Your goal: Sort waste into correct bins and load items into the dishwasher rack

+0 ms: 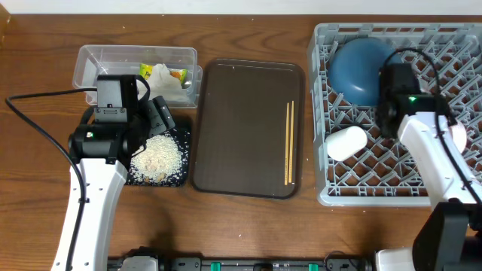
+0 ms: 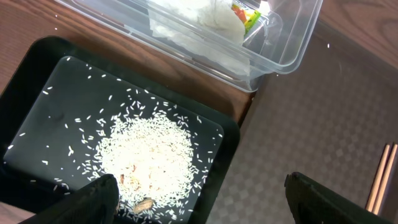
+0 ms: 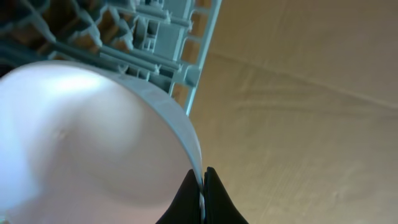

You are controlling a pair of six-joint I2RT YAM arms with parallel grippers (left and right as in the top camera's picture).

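Note:
The clear tub [image 1: 90, 60] holds the crumpled napkin [image 1: 169, 86] and the yellow-orange wrapper [image 1: 175, 74]; both also show in the left wrist view, the napkin [image 2: 193, 18] beside the wrapper [image 2: 245, 15]. The black tray [image 1: 177, 177] holds a pile of rice [image 1: 158, 158]. My left gripper [image 1: 154, 124] is open and empty over the tray of rice [image 2: 149, 155]. My right gripper [image 1: 379, 128] is shut on the rim of the white bowl [image 1: 346, 143] inside the grey rack [image 1: 452, 45]. The right wrist view shows the jaws [image 3: 202, 180] pinching the bowl [image 3: 93, 137].
A blue round dish [image 1: 361, 68] lies in the rack's far left corner. The brown tray [image 1: 233, 128] lies between the bins and the rack, with two chopsticks [image 1: 289, 143] along its right side. A small brown scrap [image 2: 144, 204] lies in the rice.

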